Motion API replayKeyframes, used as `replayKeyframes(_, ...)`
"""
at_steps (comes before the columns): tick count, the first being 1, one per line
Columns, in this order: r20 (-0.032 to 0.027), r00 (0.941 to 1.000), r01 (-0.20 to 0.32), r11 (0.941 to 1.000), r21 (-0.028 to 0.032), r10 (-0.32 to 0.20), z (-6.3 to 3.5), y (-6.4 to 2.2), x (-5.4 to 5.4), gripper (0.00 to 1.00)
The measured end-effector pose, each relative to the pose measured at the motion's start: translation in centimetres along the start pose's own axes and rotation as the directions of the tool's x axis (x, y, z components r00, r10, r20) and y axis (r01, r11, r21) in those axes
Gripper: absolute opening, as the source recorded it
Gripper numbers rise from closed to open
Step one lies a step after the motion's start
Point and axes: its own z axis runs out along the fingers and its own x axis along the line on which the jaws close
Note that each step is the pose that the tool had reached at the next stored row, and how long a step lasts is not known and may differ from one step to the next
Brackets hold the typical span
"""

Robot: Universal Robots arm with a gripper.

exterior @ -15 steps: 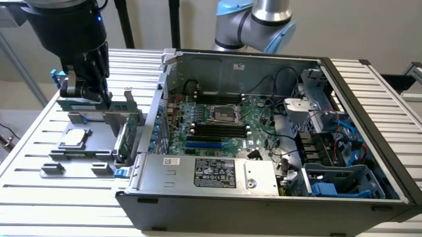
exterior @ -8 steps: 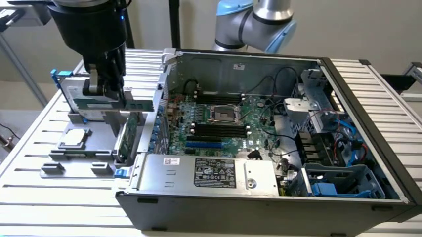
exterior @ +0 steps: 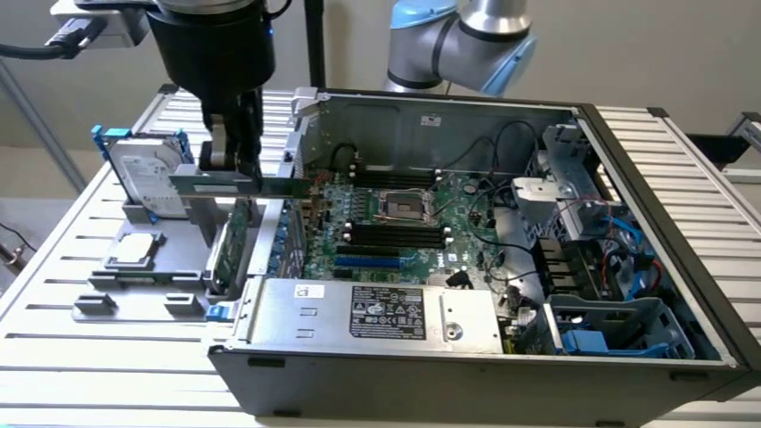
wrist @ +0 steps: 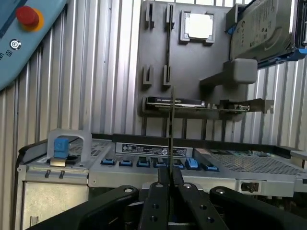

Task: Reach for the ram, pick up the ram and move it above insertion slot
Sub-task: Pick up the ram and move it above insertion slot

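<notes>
The ram (exterior: 238, 186), a thin green stick, hangs level in the air at the exterior view's left, over the open case's left wall. My gripper (exterior: 233, 168) is shut on its upper edge. In the wrist view the ram (wrist: 171, 134) appears edge-on as a thin vertical line running out from between the two black fingers (wrist: 156, 201), with the gripper (wrist: 169, 176) pinched on it. The insertion slot (exterior: 388, 234) is one of several parallel black sockets on the motherboard, to the exterior view's right of the held ram and lower.
A grey fixture plate (exterior: 143, 285) beside the case carries a hard drive (exterior: 149, 174), a processor chip (exterior: 134, 250) and a taller green card (exterior: 233, 242) standing upright. Inside the case are a blue socket (exterior: 369, 263), a power supply (exterior: 380, 312) and loose cables (exterior: 594, 241). A pendant's red button (wrist: 27, 16) shows in the wrist view.
</notes>
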Motion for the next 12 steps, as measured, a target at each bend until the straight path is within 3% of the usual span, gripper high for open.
replayKeyframes(12, 0.0088, 1.0, 0.0, 1.0, 0.0003, 0.0, -0.13, -4.7, -0.4, 0.14)
